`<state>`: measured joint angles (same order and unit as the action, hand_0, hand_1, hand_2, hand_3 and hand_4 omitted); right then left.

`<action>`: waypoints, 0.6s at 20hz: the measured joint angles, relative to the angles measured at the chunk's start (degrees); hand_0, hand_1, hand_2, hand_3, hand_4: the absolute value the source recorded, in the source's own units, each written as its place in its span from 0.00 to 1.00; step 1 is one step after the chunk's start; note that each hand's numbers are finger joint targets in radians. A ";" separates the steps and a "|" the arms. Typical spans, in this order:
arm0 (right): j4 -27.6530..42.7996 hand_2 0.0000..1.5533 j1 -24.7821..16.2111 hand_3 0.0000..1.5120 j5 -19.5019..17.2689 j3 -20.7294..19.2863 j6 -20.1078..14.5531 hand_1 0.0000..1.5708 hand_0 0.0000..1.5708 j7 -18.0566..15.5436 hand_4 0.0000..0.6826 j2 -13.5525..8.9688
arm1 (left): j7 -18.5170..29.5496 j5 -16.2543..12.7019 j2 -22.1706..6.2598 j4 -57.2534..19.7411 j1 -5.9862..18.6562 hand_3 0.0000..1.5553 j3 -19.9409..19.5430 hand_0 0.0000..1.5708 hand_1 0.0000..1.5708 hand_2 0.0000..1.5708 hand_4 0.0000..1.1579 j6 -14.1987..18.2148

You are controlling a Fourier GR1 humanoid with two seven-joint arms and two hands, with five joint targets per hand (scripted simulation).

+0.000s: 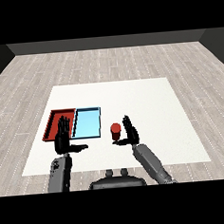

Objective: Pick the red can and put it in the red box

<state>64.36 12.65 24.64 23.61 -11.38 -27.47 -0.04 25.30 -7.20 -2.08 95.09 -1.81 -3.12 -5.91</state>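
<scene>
The can [115,129] stands upright on the white table [146,97], just below the frame's centre and to the right of the blue tray [87,123]. The red tray [54,119] lies further left, touching the blue one along their shared edge.

The right hand [130,133] is just beside the can, on its right, with fingers straight and pointing up and the thumb reaching out under the can's base. It is spread wide and holds nothing; whether the palm touches the can I cannot tell. The left hand [64,136] is also spread, fingers up, thumb out to the right, and it sits in front of the near edges of both trays, holding nothing.

The step in hand looks like the reach: the can is not yet picked up. The next move calls for the right hand to close its fingers and thumb round the can, lift it free of the table, then carry it leftward over the blue tray to the red tray and set it inside.
</scene>
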 measured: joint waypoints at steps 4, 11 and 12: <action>-3.96 0.00 2.92 0.00 2.90 1.15 -1.21 0.00 0.00 -1.29 0.00 0.02 | -0.44 0.32 0.07 0.07 0.37 0.00 0.14 0.00 0.00 0.00 0.00 0.34; -7.26 0.00 6.06 0.00 5.07 1.46 -2.52 0.00 0.00 -1.53 0.00 0.04 | 0.48 -0.95 -0.88 -0.64 0.35 0.00 -1.19 0.00 0.00 0.00 0.00 -1.18; -7.64 0.00 6.70 0.00 5.39 1.65 -2.97 0.00 0.00 -1.17 0.00 0.04 | 1.48 -0.72 -0.83 -1.77 0.67 0.00 -1.24 0.00 0.00 0.00 0.00 -1.33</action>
<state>56.72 19.35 30.03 25.26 -14.35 -28.64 -0.01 26.78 -7.93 -2.91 93.32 -1.14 -4.37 -7.24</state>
